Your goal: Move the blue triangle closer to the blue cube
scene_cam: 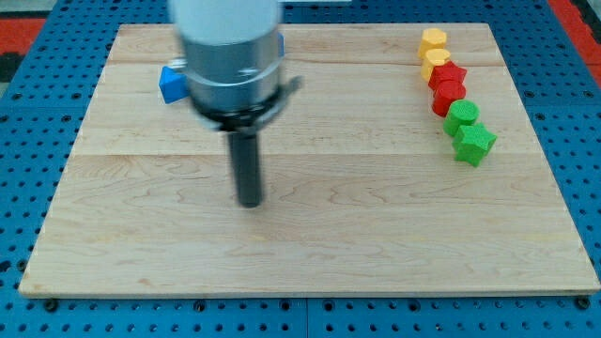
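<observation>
Right, no fingers on this rig, so nothing spread or pinching: my tip (250,201) sits on bare bench (376,235), touching no block. Clearest blue visible is a blue block (171,84) up and left of the tip, half hidden by the arm housing (230,56); can't tell if it's the triangle or the cube, and the other one shows only as a sliver at the housing's right edge. I'd swing wide behind the triangle, then push slow through its centre toward the cube; the yellow, red and green blocks (457,94) lie well apart, far right.

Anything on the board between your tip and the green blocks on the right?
Nothing: in the camera view only bare wood separates my tip from the green blocks.
</observation>
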`<state>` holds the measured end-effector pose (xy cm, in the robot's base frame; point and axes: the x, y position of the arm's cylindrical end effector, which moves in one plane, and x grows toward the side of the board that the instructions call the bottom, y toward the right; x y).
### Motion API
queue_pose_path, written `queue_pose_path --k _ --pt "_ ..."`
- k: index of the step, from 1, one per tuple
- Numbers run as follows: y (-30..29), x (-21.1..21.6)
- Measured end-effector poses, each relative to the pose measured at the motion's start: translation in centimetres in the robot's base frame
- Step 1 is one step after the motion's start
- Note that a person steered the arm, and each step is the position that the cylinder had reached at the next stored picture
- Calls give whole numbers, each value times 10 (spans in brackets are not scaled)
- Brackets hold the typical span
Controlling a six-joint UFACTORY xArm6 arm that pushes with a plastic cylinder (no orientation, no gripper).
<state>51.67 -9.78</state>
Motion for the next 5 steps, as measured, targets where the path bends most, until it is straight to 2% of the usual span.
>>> queue_pose_path --k 1,2,3,4,5 --pt "-104 -19" --pt "-154 -86" --pt "-150 -153" --pt "-83 -168" --pt "-61 -198"
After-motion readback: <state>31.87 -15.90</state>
